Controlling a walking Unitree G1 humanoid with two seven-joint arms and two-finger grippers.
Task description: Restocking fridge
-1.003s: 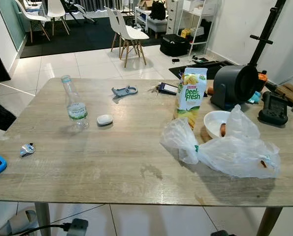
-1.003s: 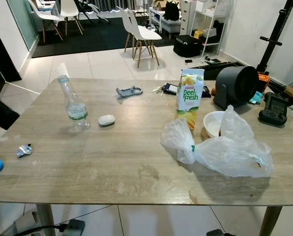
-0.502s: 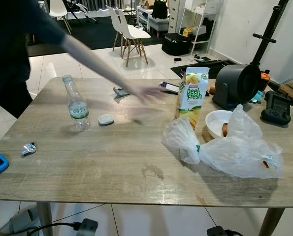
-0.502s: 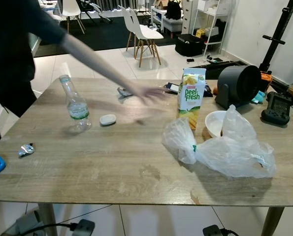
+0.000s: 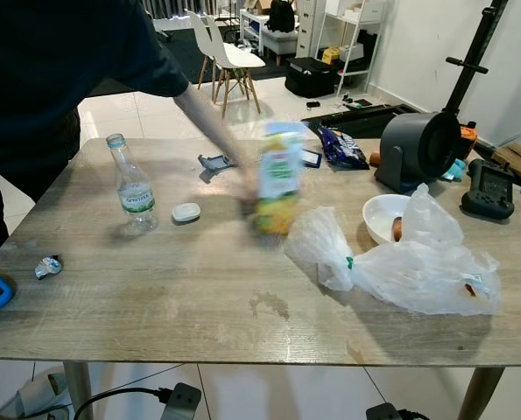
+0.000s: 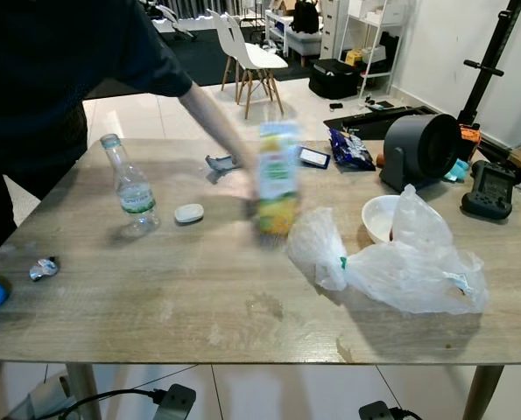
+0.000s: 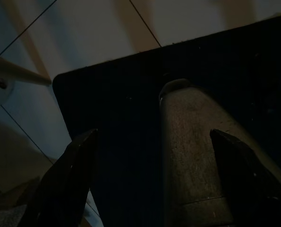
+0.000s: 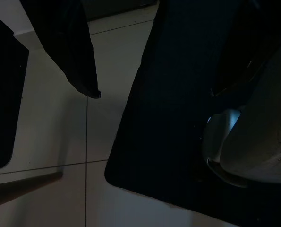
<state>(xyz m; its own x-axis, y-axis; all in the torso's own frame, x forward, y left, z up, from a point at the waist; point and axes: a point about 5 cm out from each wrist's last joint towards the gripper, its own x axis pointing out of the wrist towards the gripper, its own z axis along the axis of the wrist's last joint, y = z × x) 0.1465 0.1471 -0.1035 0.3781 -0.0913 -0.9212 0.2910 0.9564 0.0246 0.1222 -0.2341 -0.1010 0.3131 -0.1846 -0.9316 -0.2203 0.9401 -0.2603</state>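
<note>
Task stage: we judge the restocking barely begun; nothing has left the tabletop (image 5: 199,306), and no fridge is in sight.
Juice carton: the carton (image 5: 278,178) is upright but blurred, in the grip of a person's hand (image 5: 247,182) near the tabletop's middle, left of the plastic bag (image 5: 418,267).
Water bottle: the bottle (image 5: 133,185) stands at the far left, with a small white case (image 5: 186,212) just right of it.
Other goods: a white bowl (image 5: 384,219) with something orange in it sits behind the bag; a dark snack packet (image 5: 341,147) lies at the far edge beside the grey fan (image 5: 418,149).
Left pincer: the left pincer (image 7: 154,175) hangs idle over a dark floor mat, its two fingers spread wide with nothing between them.
Right pincer: the right pincer shows one dark finger (image 8: 72,47) above the tiled floor; we cannot tell whether it is wide or narrow.
Work left: we expect every item must yet be carried to the fridge, and the robot holds none.
Change from half a second ago: the carton stood at the right near the bowl and the person's arm was reaching across; now the carton is in that hand and further left, and the snack packet lies uncovered behind where it stood.
Change from one second ago: no person was at the tabletop.
</note>
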